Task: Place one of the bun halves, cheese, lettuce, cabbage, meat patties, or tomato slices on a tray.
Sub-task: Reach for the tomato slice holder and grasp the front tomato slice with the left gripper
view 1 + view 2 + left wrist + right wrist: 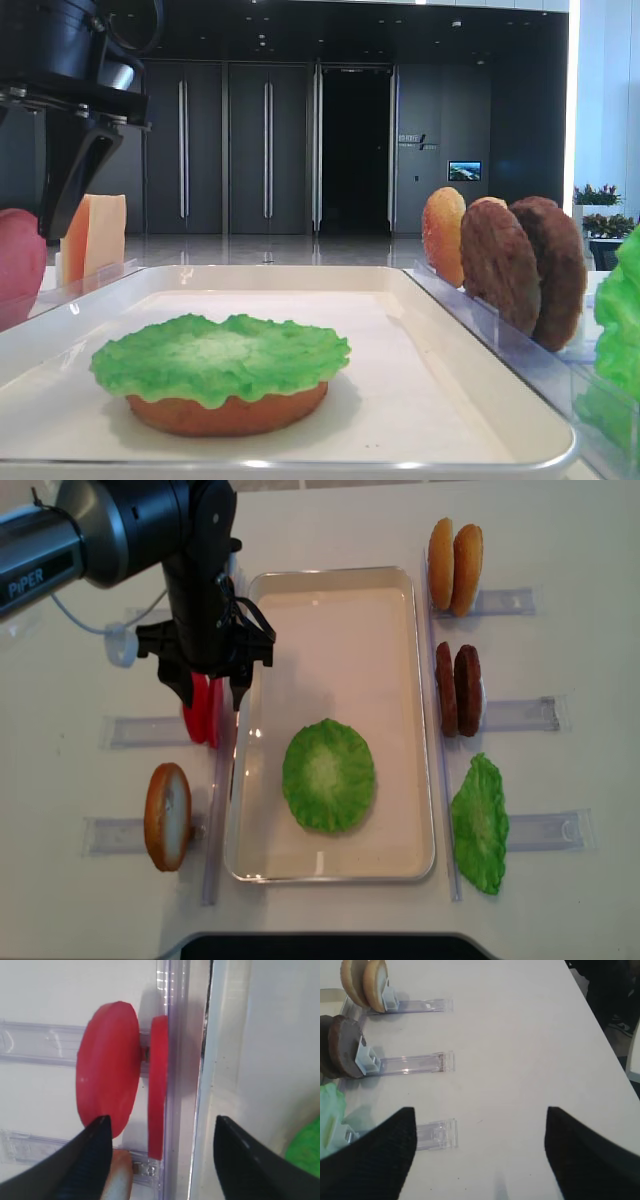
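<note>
At upper left, the left claw (212, 692) points down, open, its fingers on both sides of the tomato slices (201, 712). These stand just left of the tray (330, 585), where lettuce (328, 775) lies.

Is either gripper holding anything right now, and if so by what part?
Nothing is held. The left gripper hangs open over the two tomato slices in their holder, touching neither. The right gripper is open over bare table.
</note>
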